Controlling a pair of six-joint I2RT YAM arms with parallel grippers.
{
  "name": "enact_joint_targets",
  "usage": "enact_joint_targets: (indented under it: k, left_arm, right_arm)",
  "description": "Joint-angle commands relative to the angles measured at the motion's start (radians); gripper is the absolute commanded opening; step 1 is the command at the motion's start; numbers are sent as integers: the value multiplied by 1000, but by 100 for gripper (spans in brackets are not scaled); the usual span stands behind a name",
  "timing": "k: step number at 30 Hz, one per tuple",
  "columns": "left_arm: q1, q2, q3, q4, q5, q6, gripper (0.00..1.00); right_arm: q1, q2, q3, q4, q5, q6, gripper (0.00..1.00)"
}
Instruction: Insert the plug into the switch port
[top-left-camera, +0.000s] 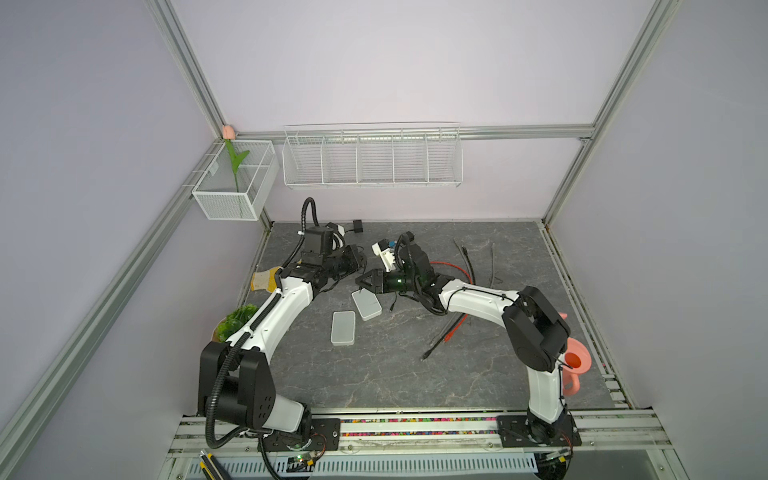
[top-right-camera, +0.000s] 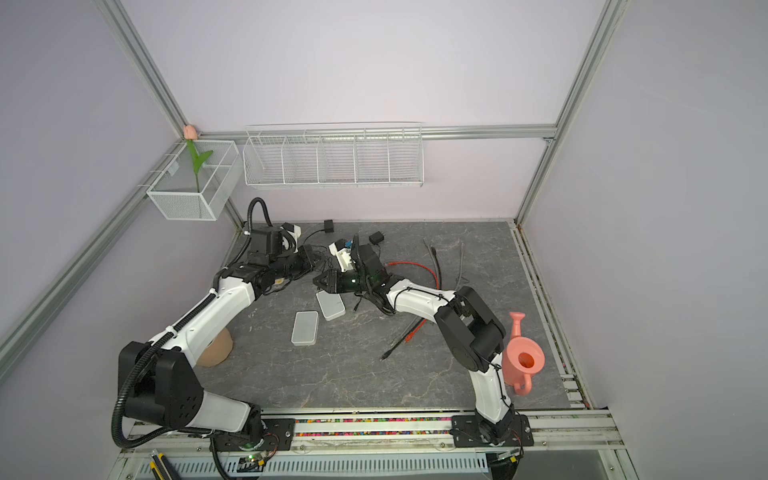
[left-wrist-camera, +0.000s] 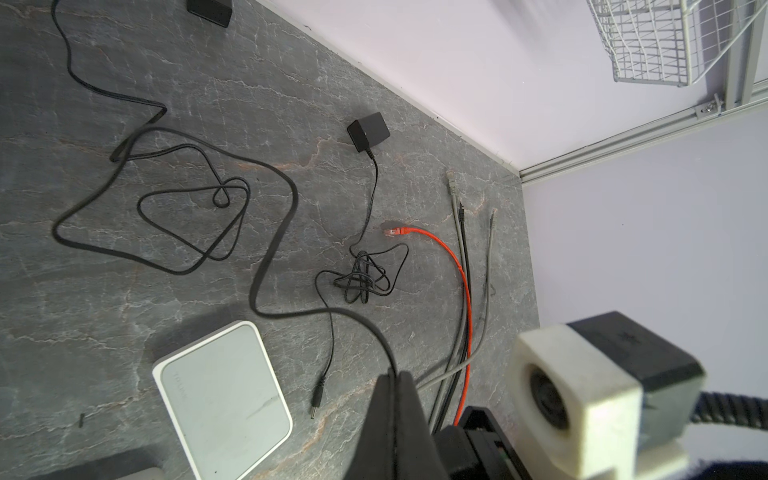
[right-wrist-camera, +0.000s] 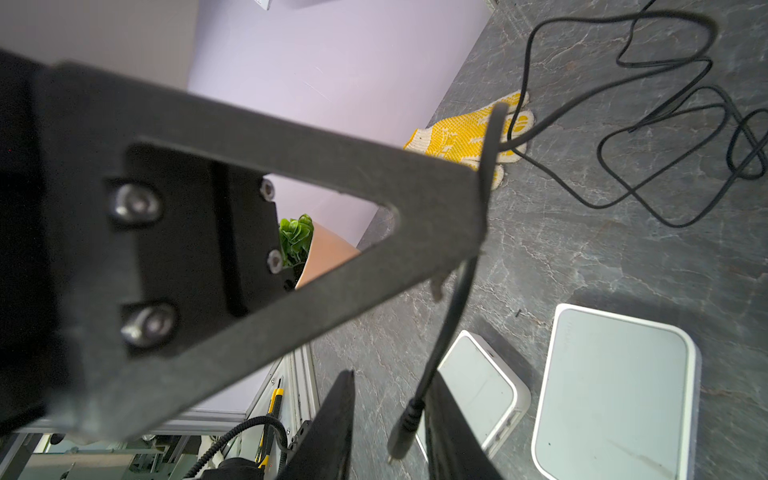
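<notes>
Handover, it seems: your left gripper (left-wrist-camera: 395, 376) clamps the cable (left-wrist-camera: 296, 199); above the switch (right-wrist-camera: 478, 399), the plug (right-wrist-camera: 403, 432) dangles inside your right gripper (right-wrist-camera: 392, 374), jaws parted. Close on it next.

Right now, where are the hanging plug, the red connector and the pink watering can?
plug (right-wrist-camera: 402, 434), right wrist view, on its black barrel.
red connector (left-wrist-camera: 392, 231), left wrist view, on the cable's end piece.
pink watering can (top-right-camera: 512, 368), in a top view, on its body.

Both top views high overhead, facing down on whole table (top-left-camera: 374, 374), wrist views close, both showing white switch (left-wrist-camera: 224, 399).
</notes>
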Motion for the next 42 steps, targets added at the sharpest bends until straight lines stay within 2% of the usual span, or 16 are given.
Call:
enact_joint_targets:
  k: [1,5,9,14,16,18,21,22,26,30,36,42]
  left_arm:
    - [-3,-25,-10,21,3,-11,0]
    - [-4,-25,-8,22,5,-12,0]
    - [-3,-26,-10,24,4,-15,0]
    - [-3,-29,-13,30,2,-17,0]
    - [-3,-30,-11,30,1,-17,0]
    - [-3,-26,-10,32,4,-17,0]
    - [-3,-31,-13,33,14,-17,0]
    - [-3,-34,-14,32,13,-16,6]
    - [17,-77,-11,-20,-34,0,50]
    - [46,-173,-14,-148,-165,33,76]
    - [36,-278,-174,-249,-305,41,92]
    - [-86,-277,-313,-300,-441,12,97]
  right_arm:
    - [-3,9,0,33,-11,16,31]
    - [-3,6,-4,27,-9,12,32]
    - [-2,3,-8,34,-8,17,24]
    - [-3,7,-13,32,-10,22,23]
    - [-4,5,-16,35,-10,23,18]
    - [-3,3,-17,35,-9,25,9]
    - [-4,1,-16,38,-12,27,7]
    - [-3,0,-16,37,-10,27,7]
    - [-6,-14,-21,20,0,13,7]
    - [-37,-46,-27,-39,21,-13,7]
    - [-119,-104,-55,-79,9,-27,7]
    - [-149,-122,-24,-147,-17,-64,7]
